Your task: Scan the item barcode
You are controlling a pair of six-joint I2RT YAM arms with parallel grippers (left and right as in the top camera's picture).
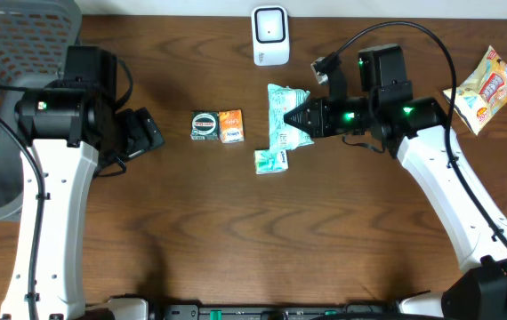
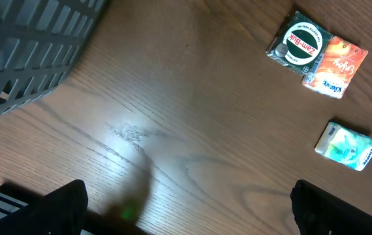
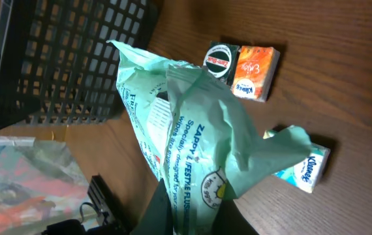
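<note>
The right gripper [image 1: 305, 116] had its jaws clamped on the green packet of wipes [image 1: 284, 108], held above the bench [image 1: 236, 240] near the white scanner [image 1: 270, 36] — probably so that the barcode could be turned toward it; the left gripper [image 1: 145, 132] hung beside the basket [image 1: 4, 53], jaws wide apart and empty — apparently kept out of the way.

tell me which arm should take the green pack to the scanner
Right. The right jaws are shut on the pack, close to the scanner. The left jaws stand open and empty, over by the basket, farther from both.
</note>
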